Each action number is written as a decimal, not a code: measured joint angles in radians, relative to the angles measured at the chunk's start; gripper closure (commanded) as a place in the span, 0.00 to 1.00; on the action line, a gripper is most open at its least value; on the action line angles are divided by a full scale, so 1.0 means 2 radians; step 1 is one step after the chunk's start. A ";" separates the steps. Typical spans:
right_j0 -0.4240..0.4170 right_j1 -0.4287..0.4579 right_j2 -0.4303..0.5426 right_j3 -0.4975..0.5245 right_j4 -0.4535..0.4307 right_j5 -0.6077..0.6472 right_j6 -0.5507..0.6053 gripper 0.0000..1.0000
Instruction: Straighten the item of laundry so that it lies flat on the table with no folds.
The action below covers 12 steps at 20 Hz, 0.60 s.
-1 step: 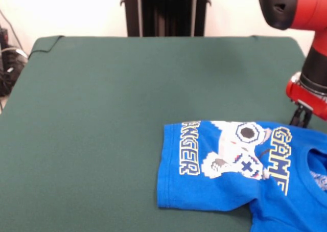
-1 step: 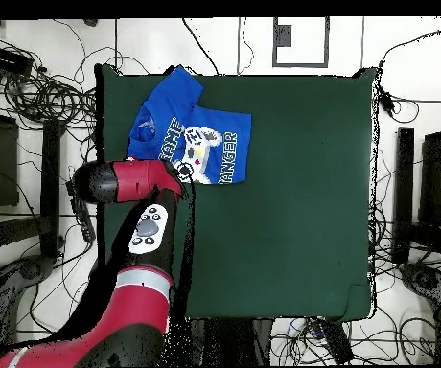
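Front view is showing one blue T-shirt (image 1: 240,170) lying at the near right of the green surface (image 1: 102,114), its body doubled over, and the tool (image 1: 301,114) is sitting at its far edge, grip impossible to tell. Overhead view is showing one shirt and one arm (image 2: 143,230); the fold probably needs drawing outward, low and slow.

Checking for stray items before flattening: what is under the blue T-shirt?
Only the green table shows around the T-shirt, which lies partly folded on it. Whatever sits beneath the cloth is covered. The gripper is down at the shirt's edge.
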 measured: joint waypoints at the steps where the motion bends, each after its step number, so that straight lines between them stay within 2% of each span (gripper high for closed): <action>1: 0.000 0.000 0.000 0.000 0.000 0.001 0.000 1.00; 3: 0.002 -0.001 -0.002 0.000 0.000 0.007 0.000 1.00; 9: 0.040 -0.013 -0.050 0.002 -0.001 0.075 0.000 1.00; 12: 0.067 -0.037 -0.081 0.003 -0.005 0.168 0.000 1.00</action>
